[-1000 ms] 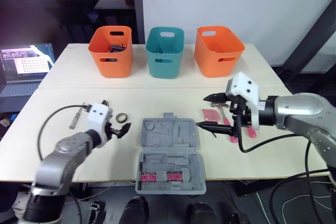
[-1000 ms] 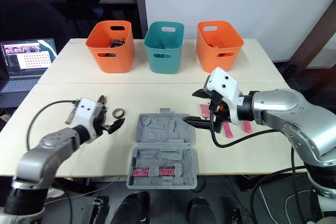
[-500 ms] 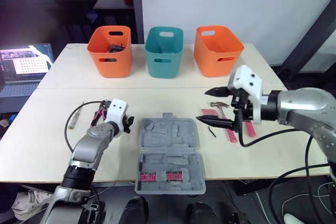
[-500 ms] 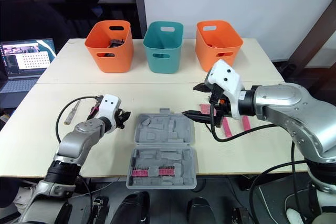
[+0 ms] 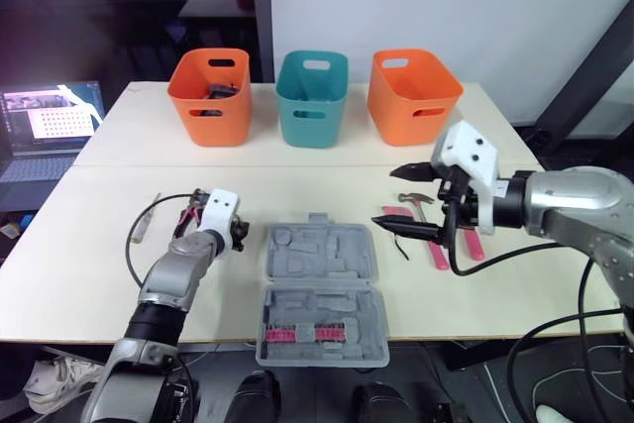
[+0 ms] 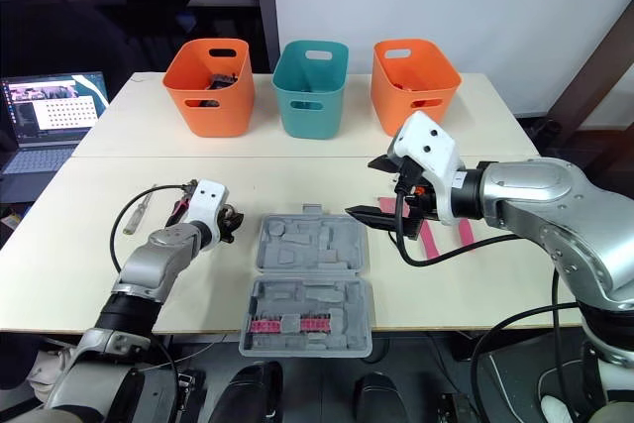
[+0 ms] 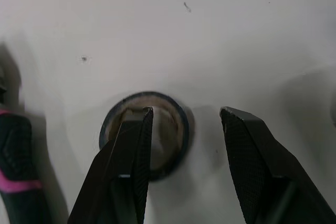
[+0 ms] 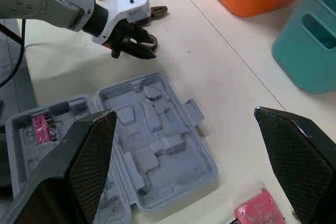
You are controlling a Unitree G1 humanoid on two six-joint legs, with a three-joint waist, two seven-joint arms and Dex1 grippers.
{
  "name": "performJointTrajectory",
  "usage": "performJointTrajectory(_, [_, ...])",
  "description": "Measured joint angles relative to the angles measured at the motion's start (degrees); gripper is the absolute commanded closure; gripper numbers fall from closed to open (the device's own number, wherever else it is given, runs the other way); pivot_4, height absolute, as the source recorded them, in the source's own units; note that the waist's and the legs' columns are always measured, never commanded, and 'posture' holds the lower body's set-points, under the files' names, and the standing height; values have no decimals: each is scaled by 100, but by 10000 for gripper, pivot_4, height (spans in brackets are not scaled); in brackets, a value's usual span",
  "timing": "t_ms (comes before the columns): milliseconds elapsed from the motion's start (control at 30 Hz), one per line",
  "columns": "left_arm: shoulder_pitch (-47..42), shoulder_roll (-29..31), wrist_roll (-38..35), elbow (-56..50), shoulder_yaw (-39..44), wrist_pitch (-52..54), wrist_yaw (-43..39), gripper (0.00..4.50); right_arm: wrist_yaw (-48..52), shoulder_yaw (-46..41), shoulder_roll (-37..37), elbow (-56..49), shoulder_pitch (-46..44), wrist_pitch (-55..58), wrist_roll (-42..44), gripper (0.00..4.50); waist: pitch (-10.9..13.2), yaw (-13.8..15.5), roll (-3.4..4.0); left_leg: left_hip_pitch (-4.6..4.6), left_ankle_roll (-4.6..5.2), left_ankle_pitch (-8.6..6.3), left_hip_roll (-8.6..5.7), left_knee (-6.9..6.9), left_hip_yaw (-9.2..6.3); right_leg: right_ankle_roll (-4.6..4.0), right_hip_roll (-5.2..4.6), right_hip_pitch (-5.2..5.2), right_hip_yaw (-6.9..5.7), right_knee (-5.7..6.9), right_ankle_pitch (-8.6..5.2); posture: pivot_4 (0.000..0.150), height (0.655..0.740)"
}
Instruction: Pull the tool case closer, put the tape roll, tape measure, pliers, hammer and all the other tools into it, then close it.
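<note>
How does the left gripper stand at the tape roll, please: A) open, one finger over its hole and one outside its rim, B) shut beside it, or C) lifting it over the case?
A: the left gripper is open, straddling the rim of the tape roll.

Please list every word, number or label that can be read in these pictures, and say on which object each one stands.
No text can be read anywhere.
Laptop screen: it carries small marks, too small to read.
Tool case: no label or brand shows on it.
</note>
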Motion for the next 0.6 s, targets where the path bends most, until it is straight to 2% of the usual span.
performJointTrajectory(67, [-57, -24, 7, 130, 81, -79, 20, 42815, -3, 0, -2, -1, 1, 7, -2, 0, 0, -1, 0, 1, 0, 0, 0, -1, 0, 8, 0, -1, 0, 1, 4, 1500, 7400])
performJointTrajectory(100, [-70, -52, 7, 151, 112, -109, 24, 44795, -3, -1, -7, -1, 7, 13, -6, 0, 0, -1, 0, 1, 0, 0, 0, -1, 0, 13, 0, 0, 0, 1, 7, 1500, 7400])
performJointTrajectory(367, [-61, 114, 44, -95, 89, 1, -273, 44795, -18, -141, -13, -59, 94, 94, -4, 0, 1, -3, -2, -1, 0, 0, 0, -1, 0, 14, 0, -2, 0, 1, 7, 1500, 7400])
performJointTrajectory(500, [-61, 647, -18, -854, -210, 117, -1222, 44795, -70, -192, -14, -159, 193, 162, 22, 0, 0, -3, 0, -1, -1, 0, 0, -2, 0, 7, 0, -2, 0, 1, 4, 1500, 7400])
performJointTrajectory(600, [-96, 1173, -132, -1511, -820, -148, -2535, 44795, -137, -244, -4, -271, 251, 236, 132, 0, 0, 4, 0, -1, -1, 0, 0, -1, 0, -3, -1, 0, 0, -2, -1, 1500, 7400])
